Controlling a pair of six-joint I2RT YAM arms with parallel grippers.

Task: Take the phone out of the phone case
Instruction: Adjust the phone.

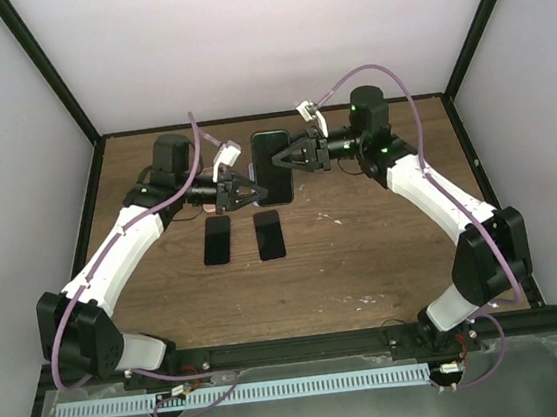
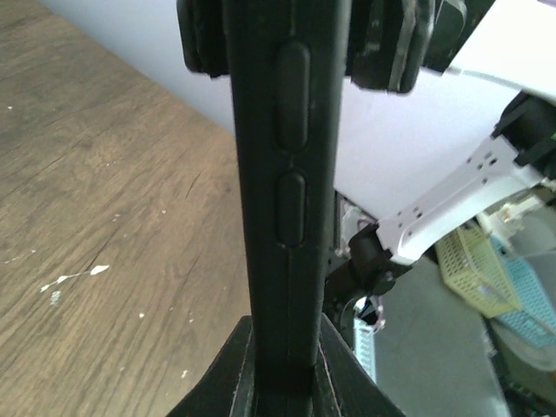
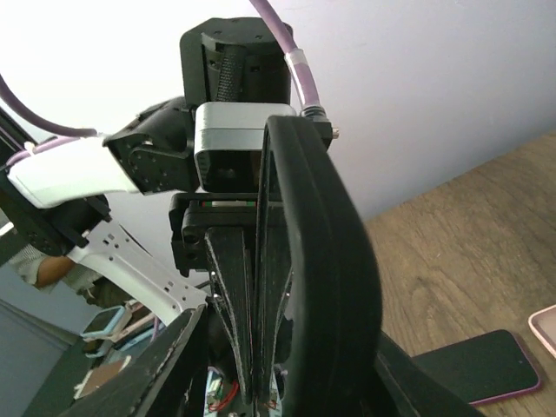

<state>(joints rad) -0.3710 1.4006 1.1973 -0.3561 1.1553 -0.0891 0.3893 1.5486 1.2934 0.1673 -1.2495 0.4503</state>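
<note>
**Left gripper** [image 1: 254, 193]: the fingers are pressed together on the near end of the black slab-shaped phone in its black rubbery case [image 1: 271, 154]. The phone is raised above the brown wooden table [image 1: 384, 247], between the two arms, with its broad face turned upward.

This pinch covers little of the phone. A sideways pull on the case may twist the phone free and drop it toward the dark flat handset [image 1: 217, 241] and the second dark handset [image 1: 268, 235] lying nearby.

**Right gripper** [image 1: 290, 157]: the fingers stand either side of the case. They have not yet closed on it. In the right wrist view the case rim appears bowed away from the phone. If these fingers close on it and slip off, the rim is likely to snap back.
</note>
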